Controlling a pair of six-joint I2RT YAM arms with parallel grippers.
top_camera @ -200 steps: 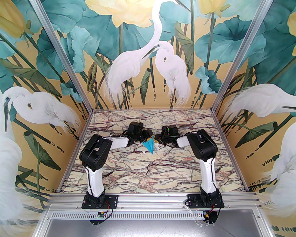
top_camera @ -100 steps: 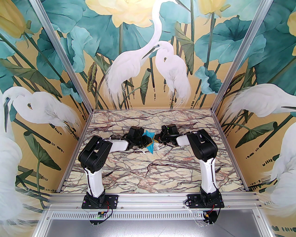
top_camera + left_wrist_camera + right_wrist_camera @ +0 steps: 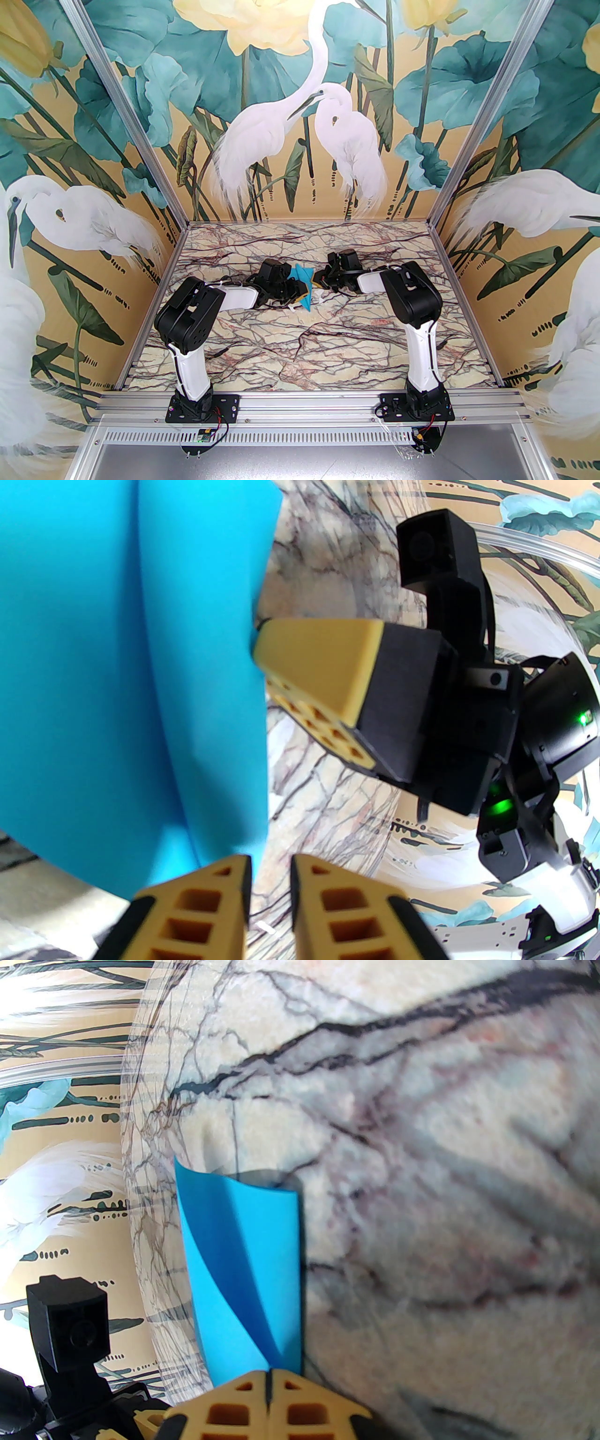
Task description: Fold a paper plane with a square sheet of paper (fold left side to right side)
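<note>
At the centre of the marble-patterned worktop, as seen from the top external camera, both arms reached inward and met over the bright cyan-blue, creased and pointed paper plane. The left tool sat on the plane's left side and the right tool on its right side. The plane's pointed end faced the arm bases and lay low over the worktop. Its wider end rose between the two tools, toward the far wall.

From the left wrist camera, the paper plane appeared as a large blue curved surface at the left, raised above the worktop. The left tool had its yellow fingers slightly apart, with a narrow gap between them and no paper in that gap. The lower edge of the paper ended just beside the left-hand finger. The right tool met the paper's right edge at its fingertips.

From the right wrist camera, the right tool had its fingers pressed together and was clamped on the paper plane. The paper stood up from the fingertips as a curled blue strip in front of the worktop.
</note>
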